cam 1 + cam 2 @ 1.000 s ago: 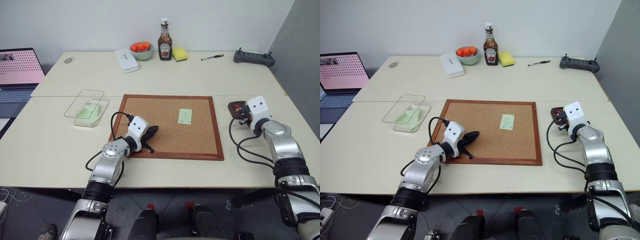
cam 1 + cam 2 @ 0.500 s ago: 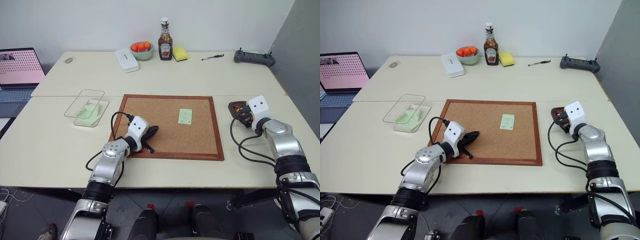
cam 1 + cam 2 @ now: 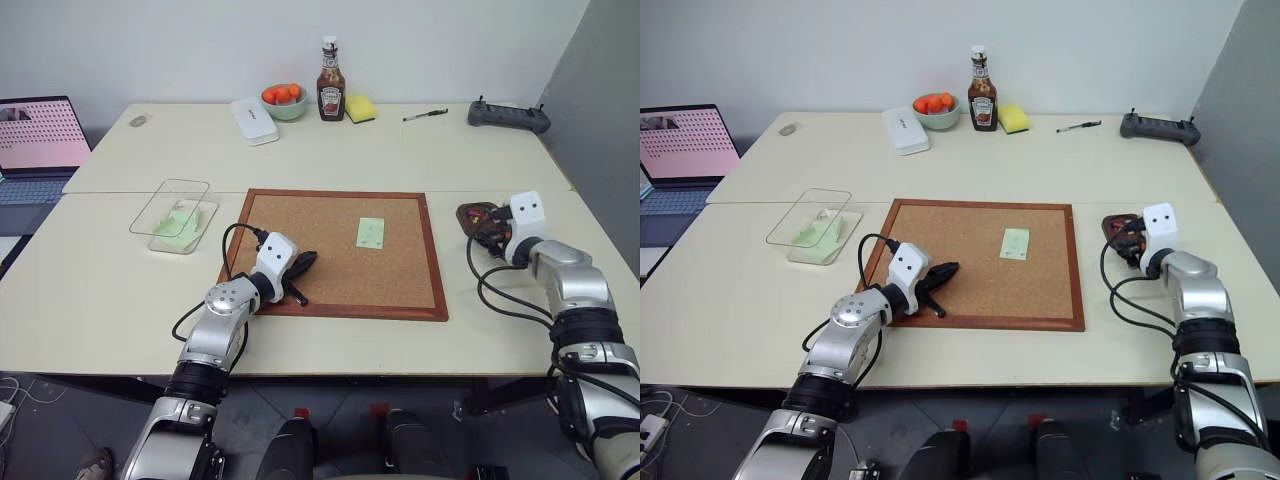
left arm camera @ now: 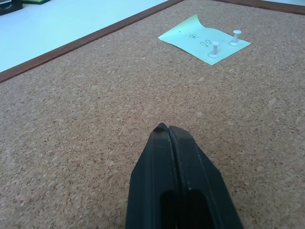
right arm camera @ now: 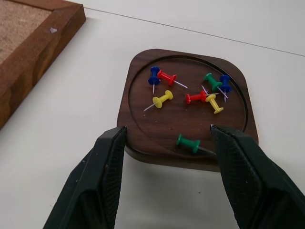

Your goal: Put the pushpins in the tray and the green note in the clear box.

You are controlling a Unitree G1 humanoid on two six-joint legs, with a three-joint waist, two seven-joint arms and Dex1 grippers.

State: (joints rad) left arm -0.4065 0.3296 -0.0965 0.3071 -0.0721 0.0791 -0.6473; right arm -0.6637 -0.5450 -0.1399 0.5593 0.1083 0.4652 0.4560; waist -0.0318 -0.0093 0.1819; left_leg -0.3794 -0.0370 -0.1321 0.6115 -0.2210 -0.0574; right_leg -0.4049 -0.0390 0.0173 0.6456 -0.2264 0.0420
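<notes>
Hovering over the tray (image 5: 187,107), just right of the cork board (image 3: 340,250), the right gripper (image 5: 167,138) stands wide and empty above coloured pins (image 5: 190,95) lying inside. The left gripper (image 4: 167,131) rests pinched shut on the board's near left part. A green note (image 3: 370,232), held by two white pins (image 4: 224,43), sits right of the board's centre. Likely next: pulling those pins, then carrying the note to the clear box (image 3: 178,216), left of the board.
</notes>
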